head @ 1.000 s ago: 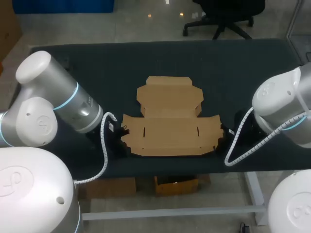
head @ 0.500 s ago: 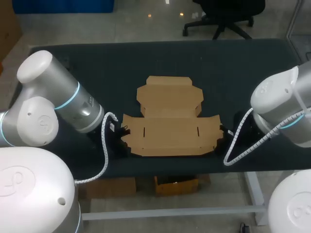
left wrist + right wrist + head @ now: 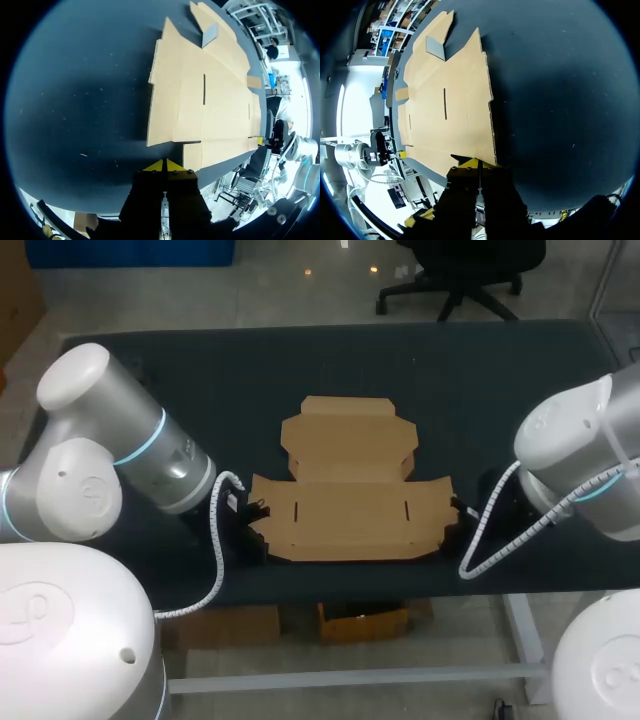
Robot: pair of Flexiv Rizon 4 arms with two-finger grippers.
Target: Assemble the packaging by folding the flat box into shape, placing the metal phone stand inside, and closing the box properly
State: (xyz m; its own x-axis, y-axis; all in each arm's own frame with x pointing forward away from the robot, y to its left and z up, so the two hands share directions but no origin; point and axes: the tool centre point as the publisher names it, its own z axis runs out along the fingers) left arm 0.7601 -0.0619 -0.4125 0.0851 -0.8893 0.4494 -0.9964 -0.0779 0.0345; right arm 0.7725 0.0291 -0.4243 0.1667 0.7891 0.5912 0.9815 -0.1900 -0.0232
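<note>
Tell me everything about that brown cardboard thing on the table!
The flat brown cardboard box is unfolded, lying flat on the dark table. Its wide near panel has two short slits; a smaller panel with flaps lies on the far side. The left gripper and right gripper sit at its ends; contact is unclear.

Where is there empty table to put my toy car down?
The wide strip of table beyond the flat box, up to the far edge, is bare. The near edge is crowded: the left arm and right arm sit at the box's ends.
</note>
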